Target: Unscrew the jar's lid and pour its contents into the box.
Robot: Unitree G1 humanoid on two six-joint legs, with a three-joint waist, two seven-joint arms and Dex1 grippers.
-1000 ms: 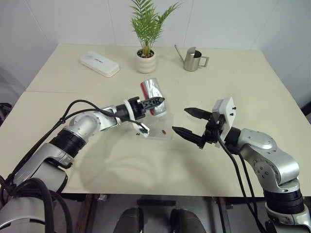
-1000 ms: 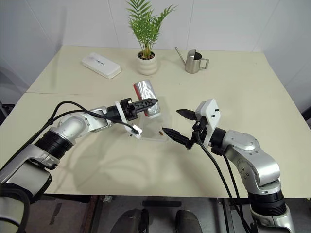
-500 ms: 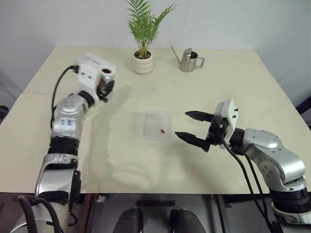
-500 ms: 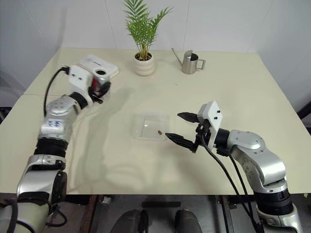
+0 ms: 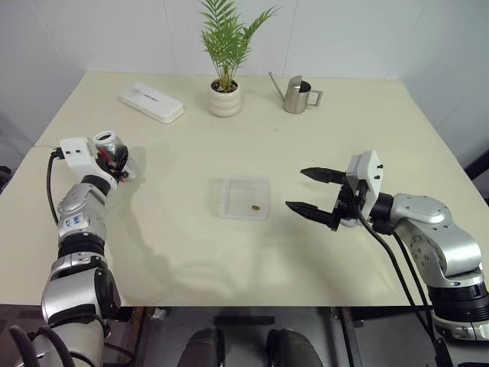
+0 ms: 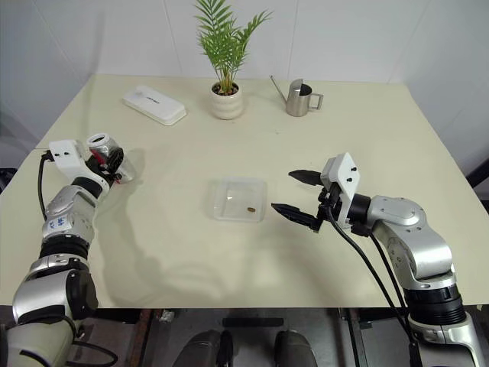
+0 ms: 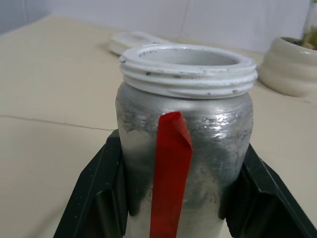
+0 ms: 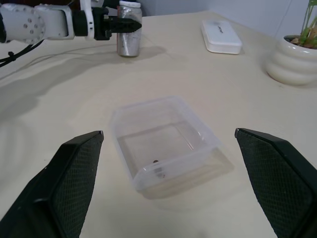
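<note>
**Open jar held upright at table's left side; clear box stands free at centre**

The left gripper is clamped on the jar, its black fingers pressing the silvery sides either side of the red stripe. The jar stands upright with its white threaded mouth uncovered, near the left edge of the table. Its base touches the tabletop.

The right gripper hovers just right of the box, pointing toward it, fingers spread wide with nothing between them. The box sits alone at mid-table, well apart from the jar, with bare surface on all sides. A single dark bit of the contents lies on its floor near one wall.

Along the far edge stand a white case, a potted plant and a steel watering can, all well clear of both arms. The surface is a pale cream table with a seam across its left part, set against white walls.
</note>
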